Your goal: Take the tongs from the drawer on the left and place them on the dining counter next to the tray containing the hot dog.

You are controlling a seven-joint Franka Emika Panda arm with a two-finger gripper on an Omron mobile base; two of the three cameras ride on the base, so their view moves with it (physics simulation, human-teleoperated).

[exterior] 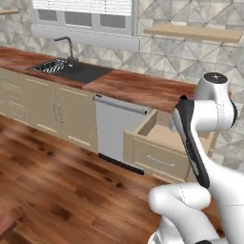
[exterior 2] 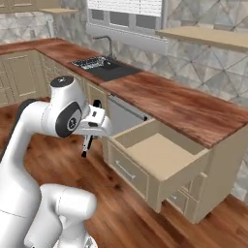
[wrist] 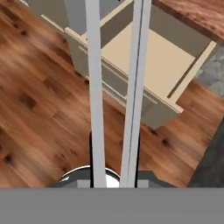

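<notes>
In the hand view the tongs [wrist: 95,87] run up the picture as two long silver arms from between my dark fingertips [wrist: 91,148]. My gripper [wrist: 114,153] is shut on them. From the right base view the gripper [exterior 2: 94,122] hangs in the air left of the open drawer [exterior 2: 160,155], and the tongs [exterior 2: 87,144] point down from it toward the floor. The drawer [exterior: 162,138] is pulled out, and its pale inside is bare. Only a corner of the dining counter shows; the tray and the hot dog are out of view.
A wall counter [exterior: 143,88] of reddish wood carries a black sink [exterior: 71,69] with a tap. A steel dishwasher [exterior: 116,131] stands left of the drawer, with beige cabinets [exterior: 52,112] beyond it. Wood floor [exterior: 57,181] spreads wide in front.
</notes>
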